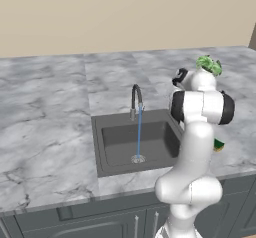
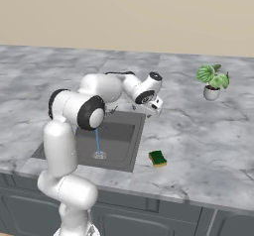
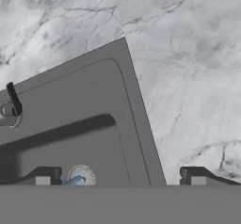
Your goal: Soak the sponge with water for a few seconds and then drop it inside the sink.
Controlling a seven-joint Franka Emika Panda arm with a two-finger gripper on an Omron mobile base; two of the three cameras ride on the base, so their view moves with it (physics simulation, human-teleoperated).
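Place: I am working in a rendered kitchen.
Counter: grey-veined marble counter (image 1: pixel 45 127) runs along a plain beige wall (image 1: pixel 125 12).
Sink: dark grey sink (image 1: pixel 112 142) set into it, with a curved faucet (image 1: pixel 136 99) running water (image 1: pixel 139 132).
Cabinets: grey cabinet fronts (image 1: pixel 100 224) below me.
Extras: potted plant (image 2: pixel 212 81) and sponge (image 2: pixel 158 158) on the counter.

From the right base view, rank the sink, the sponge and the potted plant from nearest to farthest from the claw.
1. Sink: its back right corner lies just under the open claw.
2. Sponge: on the counter right of the basin, toward the front edge.
3. Potted plant: far right, toward the wall.
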